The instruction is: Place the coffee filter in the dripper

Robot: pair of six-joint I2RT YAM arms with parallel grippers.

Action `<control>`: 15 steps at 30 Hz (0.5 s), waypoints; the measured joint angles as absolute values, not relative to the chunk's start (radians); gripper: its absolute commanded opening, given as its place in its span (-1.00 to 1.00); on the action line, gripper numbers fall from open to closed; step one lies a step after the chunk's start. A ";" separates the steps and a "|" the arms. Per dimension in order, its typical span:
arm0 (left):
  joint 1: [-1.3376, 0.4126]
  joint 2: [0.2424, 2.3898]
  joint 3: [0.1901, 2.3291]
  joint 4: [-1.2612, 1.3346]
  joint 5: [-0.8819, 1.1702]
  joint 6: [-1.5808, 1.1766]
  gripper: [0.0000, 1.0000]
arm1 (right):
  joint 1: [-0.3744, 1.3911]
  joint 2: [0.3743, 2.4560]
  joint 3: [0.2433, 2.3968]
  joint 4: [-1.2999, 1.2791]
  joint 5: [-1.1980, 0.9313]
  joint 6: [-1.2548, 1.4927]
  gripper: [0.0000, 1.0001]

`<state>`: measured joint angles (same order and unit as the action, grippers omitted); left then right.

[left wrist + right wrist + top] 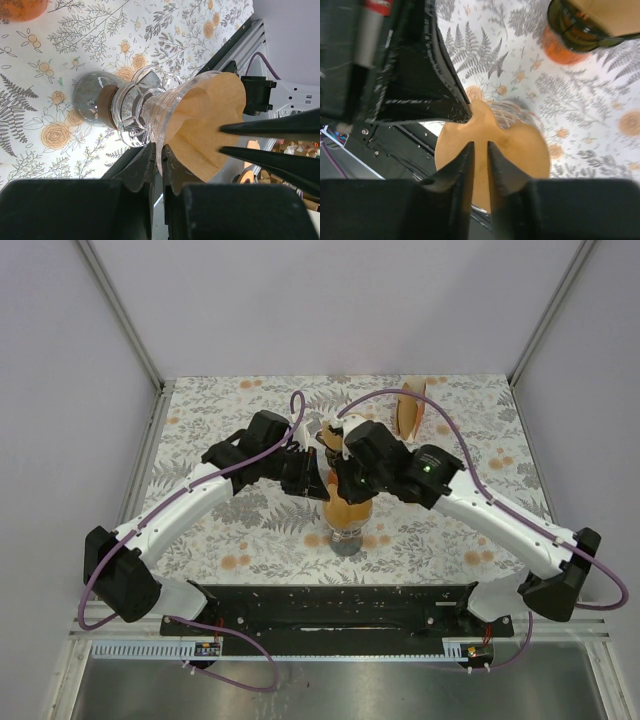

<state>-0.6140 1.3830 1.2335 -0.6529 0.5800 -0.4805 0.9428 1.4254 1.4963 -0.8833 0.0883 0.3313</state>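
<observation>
The glass dripper (347,523) stands upright at the table's middle front, with the brown paper coffee filter (345,508) sitting in its top cone. In the left wrist view the filter (210,117) lines the glass cone (145,107). My left gripper (160,159) is shut on the glass rim, one finger outside and one inside against the filter. My right gripper (480,150) hovers just over the filter (520,150) with its fingers a narrow gap apart, holding nothing. Its fingers (270,127) also show in the left wrist view, tips at the paper.
An orange holder with spare filters (411,410) stands at the back right; a second, dark dripper shows in the right wrist view (580,27). The black mounting rail (330,605) runs along the near edge. Both arms crowd over the dripper.
</observation>
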 measured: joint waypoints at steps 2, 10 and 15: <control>-0.614 1.383 1.234 -0.653 0.580 -0.480 -1.00 | 0.943 1.390 1.517 -0.891 0.109 0.332 -0.13; -0.614 1.383 1.234 -0.656 0.580 -0.480 -1.00 | 0.869 1.262 1.529 -0.932 0.189 0.358 0.18; -0.614 1.383 1.234 -0.656 0.580 -0.480 -1.00 | 0.817 1.254 1.421 -0.921 0.135 0.373 0.19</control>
<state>-0.6140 1.3830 1.2335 -0.6556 0.5797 -0.4805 0.8169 1.2541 1.4208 -0.9215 0.1352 0.3733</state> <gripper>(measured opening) 0.100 0.602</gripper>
